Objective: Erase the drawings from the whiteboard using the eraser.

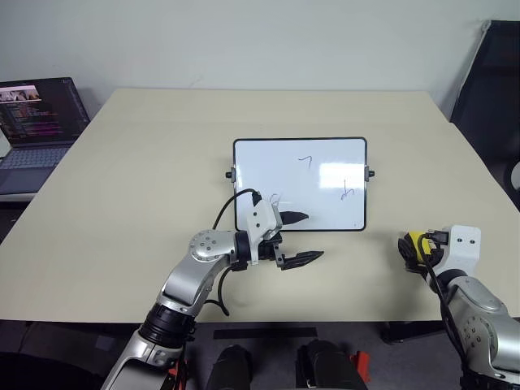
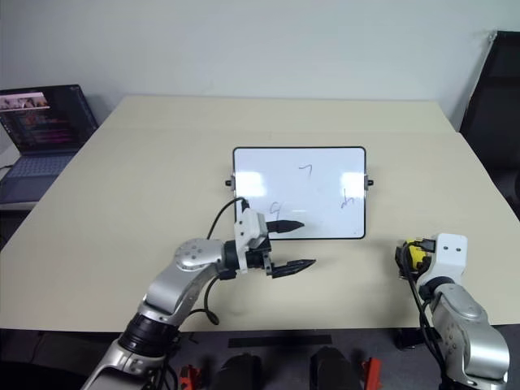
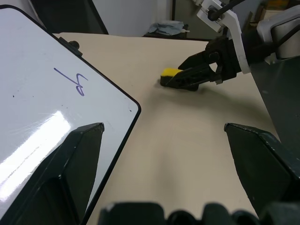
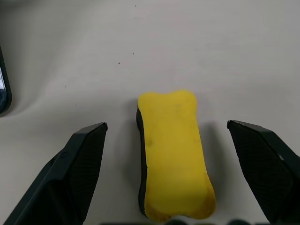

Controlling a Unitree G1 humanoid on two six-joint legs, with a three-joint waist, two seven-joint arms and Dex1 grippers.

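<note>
Whiteboard [image 1: 300,184] stands tilted near the middle of the beige table [image 1: 146,162], black-framed, with small knobs on its short sides. Three drawings [image 1: 305,162] are on it: one like a 7 toward the board's 12 o'clock, one like a 4 toward 3 o'clock, and a squiggle toward 7 o'clock, close to the near-left corner. From the board's centre, the yellow eraser [image 4: 174,152] lies at about 4 o'clock, flat on the table, yellow face up and dark underside down. Its fingers spread wide, the right gripper [image 4: 183,173] straddles the eraser with a gap on each side, gripping nothing. At the board's 7 o'clock corner, the left gripper [image 1: 299,238] points sideways toward the eraser, fingers wide apart and empty; one finger reaches over the board's near edge. A laptop [image 1: 36,130] sits open at the far left, off the table.
</note>
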